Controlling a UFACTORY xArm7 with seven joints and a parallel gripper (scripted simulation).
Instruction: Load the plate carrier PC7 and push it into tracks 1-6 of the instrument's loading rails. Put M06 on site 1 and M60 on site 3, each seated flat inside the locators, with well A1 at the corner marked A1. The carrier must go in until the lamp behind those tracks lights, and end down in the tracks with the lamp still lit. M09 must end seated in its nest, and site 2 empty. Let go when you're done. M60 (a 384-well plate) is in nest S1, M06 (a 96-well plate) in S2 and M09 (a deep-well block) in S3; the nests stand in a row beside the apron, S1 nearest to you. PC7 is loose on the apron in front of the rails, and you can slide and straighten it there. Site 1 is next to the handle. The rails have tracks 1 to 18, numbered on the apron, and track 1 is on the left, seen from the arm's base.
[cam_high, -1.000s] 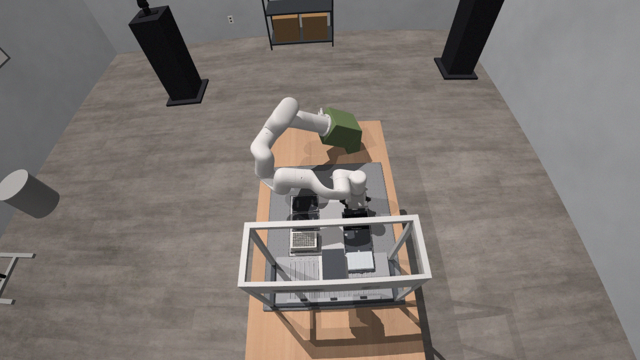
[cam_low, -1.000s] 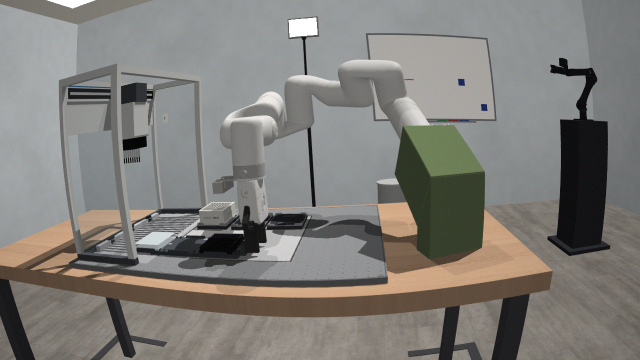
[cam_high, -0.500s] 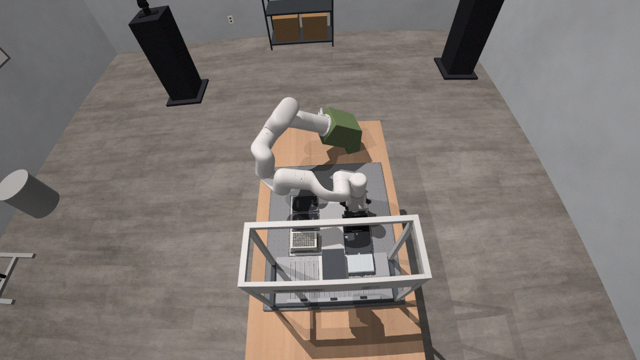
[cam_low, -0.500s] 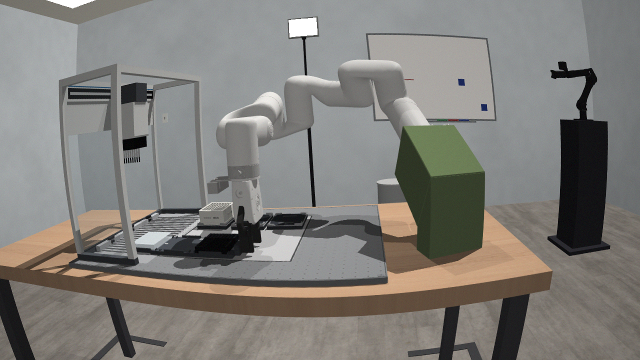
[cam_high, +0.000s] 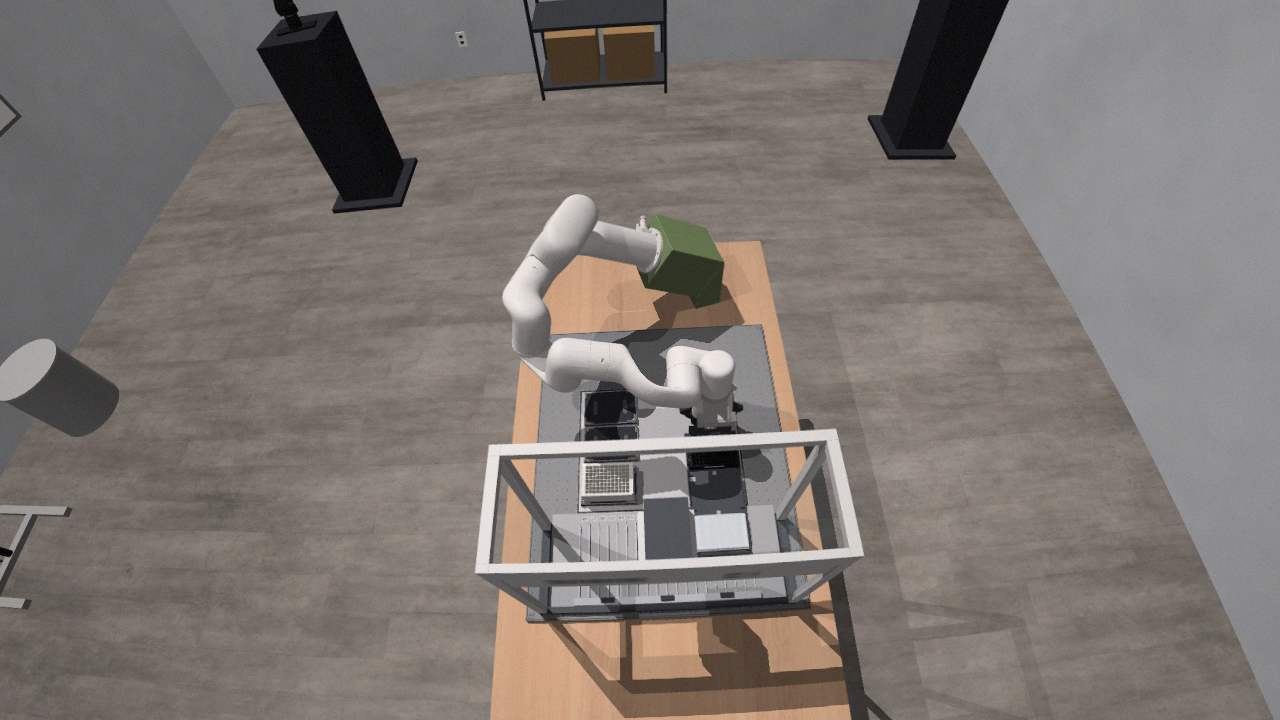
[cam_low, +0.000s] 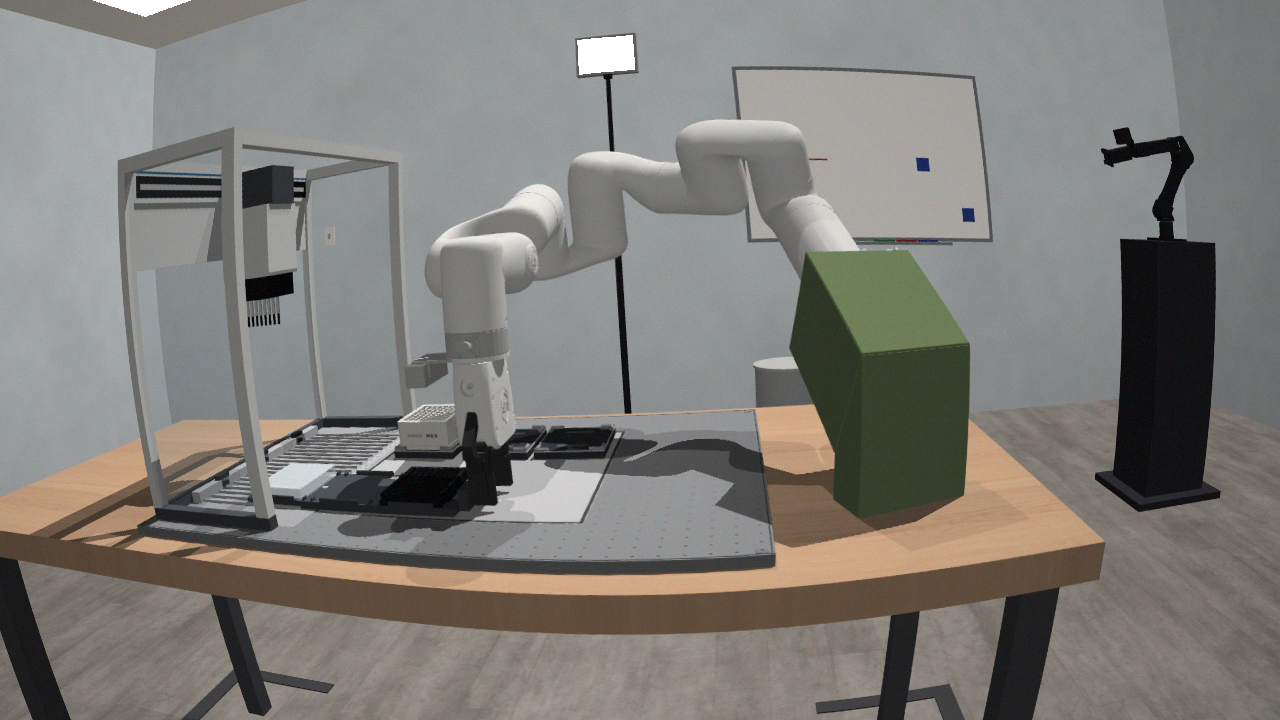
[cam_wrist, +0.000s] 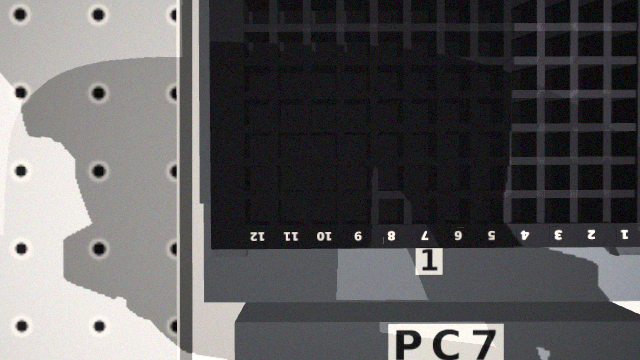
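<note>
Top: three plates counted — black 96-well plate M06 (cam_high: 713, 460) and white 384-well plate M60 (cam_high: 721, 532) on carrier PC7 (cam_high: 716, 488), toward the tabletop (cam_high: 537, 662) right edge; deep-well block M09 (cam_high: 608, 480) left.

Exterior: wooden tabletop, grey walls; jaws (cam_low: 480, 465) at the carrier's handle end.

Wrist: jaws wide, gripping nothing; M06 on site 1.

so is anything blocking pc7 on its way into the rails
Nothing visible does. PC7 points straight into the rails, its far end with the white plate already among them. A dark grey block lies alongside, not ahead. The frame's bar hides part of the tracks.
</note>
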